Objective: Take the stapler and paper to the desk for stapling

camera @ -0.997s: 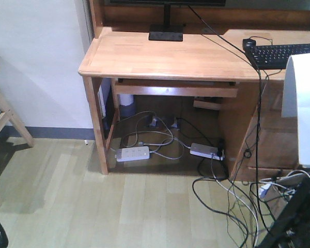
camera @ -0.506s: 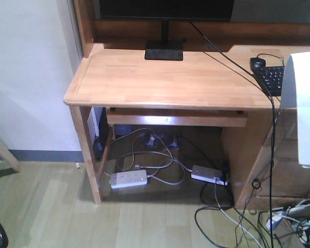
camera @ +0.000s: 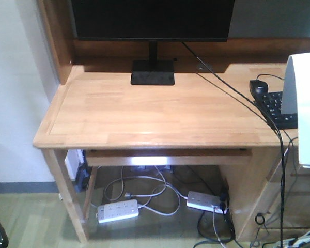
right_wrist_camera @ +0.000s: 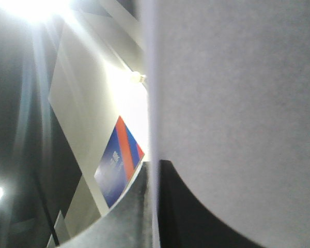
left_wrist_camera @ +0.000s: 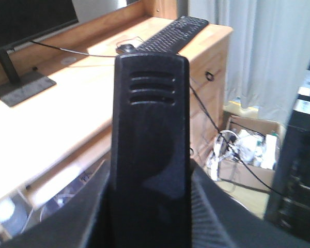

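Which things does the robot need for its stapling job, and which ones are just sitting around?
For the job: stapler, paper, desk.

Just lying about: monitor, keyboard, mouse, power strips and cables on the floor.

I see monitor (camera: 150, 20) w/ stand base (camera: 153, 73) at back edge of desk (camera: 144, 113) surface, left of centre. Mouse (camera: 258, 87) & kbd (camera: 281, 109) at right edge, black cable (camera: 227, 89) crossing diagonally. Two power strips (camera: 118, 211) on floor (camera: 20, 227) underneath.
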Controlling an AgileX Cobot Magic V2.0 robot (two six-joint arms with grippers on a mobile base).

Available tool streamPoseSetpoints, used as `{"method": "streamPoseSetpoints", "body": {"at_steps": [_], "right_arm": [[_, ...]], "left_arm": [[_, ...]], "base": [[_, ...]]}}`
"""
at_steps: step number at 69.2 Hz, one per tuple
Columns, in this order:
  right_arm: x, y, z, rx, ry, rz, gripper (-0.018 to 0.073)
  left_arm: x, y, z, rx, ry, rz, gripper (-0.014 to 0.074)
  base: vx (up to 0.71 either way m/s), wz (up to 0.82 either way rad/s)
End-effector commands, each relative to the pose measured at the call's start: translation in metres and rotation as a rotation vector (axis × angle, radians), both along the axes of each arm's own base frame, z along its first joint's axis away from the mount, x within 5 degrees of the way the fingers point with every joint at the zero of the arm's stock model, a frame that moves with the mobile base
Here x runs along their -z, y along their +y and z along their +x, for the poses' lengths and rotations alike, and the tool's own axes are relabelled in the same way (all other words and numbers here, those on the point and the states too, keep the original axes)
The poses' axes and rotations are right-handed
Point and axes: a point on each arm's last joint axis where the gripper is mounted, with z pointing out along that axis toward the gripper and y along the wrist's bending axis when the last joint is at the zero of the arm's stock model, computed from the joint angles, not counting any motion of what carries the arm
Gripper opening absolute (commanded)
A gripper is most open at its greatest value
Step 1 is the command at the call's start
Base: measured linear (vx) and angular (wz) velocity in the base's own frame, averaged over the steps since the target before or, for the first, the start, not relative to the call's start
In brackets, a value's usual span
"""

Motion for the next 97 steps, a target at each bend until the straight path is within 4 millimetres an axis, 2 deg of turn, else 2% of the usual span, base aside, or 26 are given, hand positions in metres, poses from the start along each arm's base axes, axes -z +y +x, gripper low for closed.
{"method": "streamPoseSetpoints", "body": {"at_steps": [1, 51, 97], "right_arm": [[-0.0114, -0.0002, -0.0049, 0.001, -0.064, 0.002, -0.0001], [-0.0114, -0.0002, -0.0049, 0.001, -0.064, 0.002, -0.0001], [-0.0114, -0.0002, -0.0049, 0.001, -0.064, 0.002, -0.0001]], "left_arm": [[-0.0175, -0.0015, 0.0019, -0.003, -0.079, -0.106, -0.0007], [-0.0175, -0.0015, 0.0019, -0.003, -0.079, -0.106, -0.0007], [-0.0175, -0.0015, 0.0019, -0.003, -0.079, -0.106, -0.0007]], "base": [[0.37, -0.1], [0.32, -0.02], [0.13, 0.05]]}}
